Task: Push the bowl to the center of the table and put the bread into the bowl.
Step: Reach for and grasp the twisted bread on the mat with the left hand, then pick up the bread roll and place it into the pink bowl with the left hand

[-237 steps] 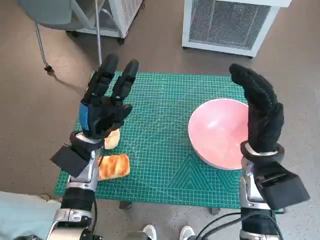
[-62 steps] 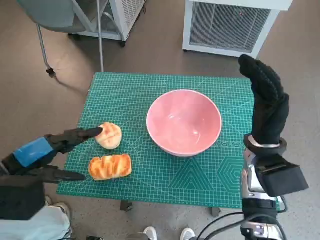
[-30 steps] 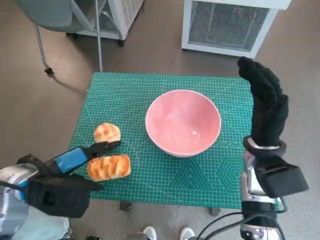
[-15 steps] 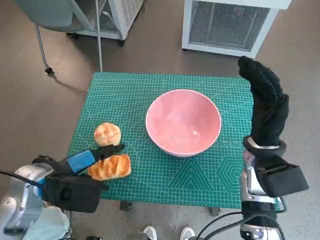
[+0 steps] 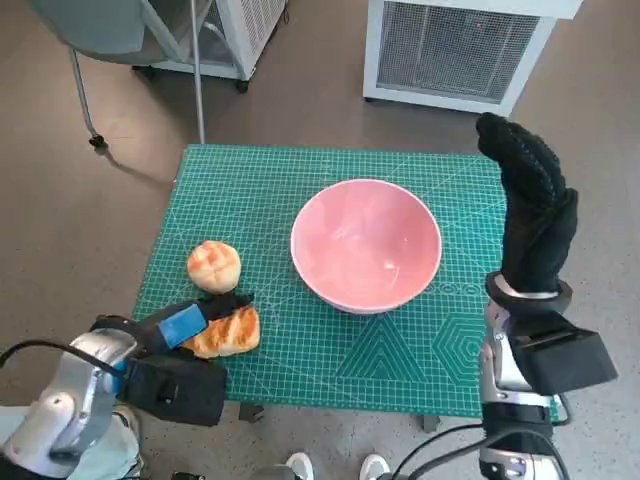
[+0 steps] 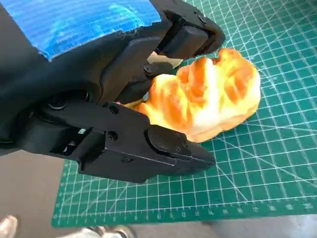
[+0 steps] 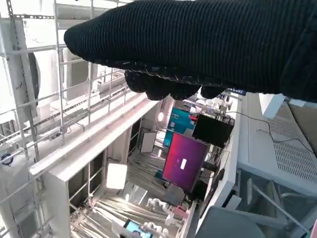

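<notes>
We see the pink bowl point(image 5: 366, 244) sitting near the middle of the green mat point(image 5: 290, 180) that covers the table, so the pushing step looks finished and what remains is moving the bread. Our left robot hand point(image 5: 185, 325) lies low at the near left corner, its black fingers point(image 6: 168, 148) set on either side of the long loaf point(image 6: 208, 96); the wrist view shows them bracketing it closely, though we cannot tell whether they are actually clamped on it yet. The loaf rests on the mat, so it has not been lifted. The round bun point(image 5: 214, 266) sits just beyond it, apart from the hand, to the left of the bowl. Our right robot hand point(image 5: 530, 215) is held upright at the right side of the table, fingers extended and holding nothing, probably kept clear of the bowl so the left arm has room to bring the loaf across.
</notes>
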Action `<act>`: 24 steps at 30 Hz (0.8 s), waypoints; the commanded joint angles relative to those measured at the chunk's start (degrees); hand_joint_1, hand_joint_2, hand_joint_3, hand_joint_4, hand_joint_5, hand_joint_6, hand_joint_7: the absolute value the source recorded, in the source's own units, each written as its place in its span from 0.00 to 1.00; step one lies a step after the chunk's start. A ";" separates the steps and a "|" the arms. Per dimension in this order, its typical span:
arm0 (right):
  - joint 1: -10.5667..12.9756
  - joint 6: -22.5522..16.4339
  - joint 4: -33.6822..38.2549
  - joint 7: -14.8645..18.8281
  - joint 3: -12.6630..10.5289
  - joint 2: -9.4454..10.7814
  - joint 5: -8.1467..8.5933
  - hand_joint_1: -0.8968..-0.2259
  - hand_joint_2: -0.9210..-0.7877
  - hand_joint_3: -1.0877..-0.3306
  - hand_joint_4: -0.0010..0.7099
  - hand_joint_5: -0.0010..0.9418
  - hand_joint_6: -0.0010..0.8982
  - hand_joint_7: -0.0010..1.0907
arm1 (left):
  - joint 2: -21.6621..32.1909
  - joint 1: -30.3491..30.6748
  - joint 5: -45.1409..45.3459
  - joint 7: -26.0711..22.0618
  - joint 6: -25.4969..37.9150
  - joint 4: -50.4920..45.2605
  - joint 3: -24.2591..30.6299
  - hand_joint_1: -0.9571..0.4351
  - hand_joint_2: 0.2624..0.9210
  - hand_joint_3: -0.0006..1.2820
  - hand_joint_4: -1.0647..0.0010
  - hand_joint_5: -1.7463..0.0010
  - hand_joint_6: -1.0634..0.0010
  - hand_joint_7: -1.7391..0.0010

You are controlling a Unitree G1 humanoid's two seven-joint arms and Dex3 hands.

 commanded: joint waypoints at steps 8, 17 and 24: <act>1.60 0.43 0.07 -0.36 0.02 0.70 0.58 0.59 0.00 0.39 0.42 0.01 0.00 0.61 | 0.89 0.41 4.58 7.71 -11.84 5.81 -3.88 0.71 0.87 0.26 0.43 0.23 0.60 0.28; 1.69 0.31 0.25 -0.37 -0.05 0.81 0.66 0.59 0.00 0.39 0.42 0.01 0.00 0.61 | 2.03 0.83 1.94 10.65 -16.33 1.72 1.33 0.69 0.75 0.34 0.38 0.34 0.51 0.18; 1.97 0.31 0.01 -0.23 -0.18 0.68 0.82 0.59 0.00 0.39 0.43 0.01 0.00 0.61 | 0.54 -0.02 -4.28 9.36 -15.56 -4.17 7.49 0.69 0.68 0.40 0.39 0.30 0.50 0.19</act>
